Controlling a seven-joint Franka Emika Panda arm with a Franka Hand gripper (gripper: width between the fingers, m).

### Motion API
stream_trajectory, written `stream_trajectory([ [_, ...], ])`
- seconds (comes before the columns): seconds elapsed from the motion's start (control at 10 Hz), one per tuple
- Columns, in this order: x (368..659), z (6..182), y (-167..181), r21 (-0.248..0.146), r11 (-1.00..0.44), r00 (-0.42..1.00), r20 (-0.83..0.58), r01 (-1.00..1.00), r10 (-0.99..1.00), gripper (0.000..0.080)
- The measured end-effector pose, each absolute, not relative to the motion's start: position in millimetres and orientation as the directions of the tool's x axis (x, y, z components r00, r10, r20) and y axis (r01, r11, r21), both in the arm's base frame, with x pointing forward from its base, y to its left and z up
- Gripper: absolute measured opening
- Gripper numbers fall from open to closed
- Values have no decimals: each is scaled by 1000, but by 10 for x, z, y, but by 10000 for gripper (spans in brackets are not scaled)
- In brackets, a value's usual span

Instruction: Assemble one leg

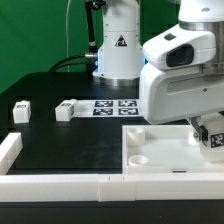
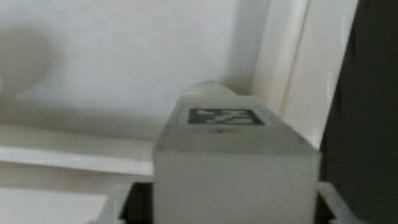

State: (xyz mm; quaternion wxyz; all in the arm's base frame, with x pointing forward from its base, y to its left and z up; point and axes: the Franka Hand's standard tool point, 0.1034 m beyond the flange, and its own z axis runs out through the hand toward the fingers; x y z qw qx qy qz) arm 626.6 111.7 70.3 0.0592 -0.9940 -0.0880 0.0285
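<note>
At the exterior view's right, the white Franka arm reaches down over the white panel (image 1: 150, 143); its gripper (image 1: 209, 136) is closed narrowly on the leg (image 1: 213, 140), a small white block held above the panel's far right part; whether the leg touches the panel cannot be told from either view.

From the wrist view, the leg (image 2: 231, 160) stands between the two dark fingers (image 2: 128, 203) of the gripper (image 2: 231, 198), both pressed against its sides; on its facing side sits a square black-and-white tag (image 2: 226, 117), a coded pattern rather than letters; beyond it lies the pale surface of the panel (image 2: 89, 90), with a raised edge running just beside the leg.

Toward the exterior view's left, on the black table (image 1: 60, 140), a second leg (image 1: 66, 110) and a third leg (image 1: 22, 111) lie well apart from the panel, each with a small dark tag; between the second leg and the arm lies the marker board (image 1: 114, 106), printed with several square tags.

Behind the board stands the robot base (image 1: 118, 50), which bears a triangular warning sign (image 1: 119, 42); its symbol is too small to read.

A round socket (image 1: 140, 158) shows in the panel's near corner; a low white rail (image 1: 60, 186) runs along the table's front edge.
</note>
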Motion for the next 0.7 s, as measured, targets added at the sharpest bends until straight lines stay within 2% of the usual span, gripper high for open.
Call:
stream_trajectory([
  [0.4, 6264, 699, 1118, -120, -989, 994, -57, 85, 92, 290],
  [0.7, 6262, 691, 1132, -81, -923, 925, -104, -375, -366, 290],
])
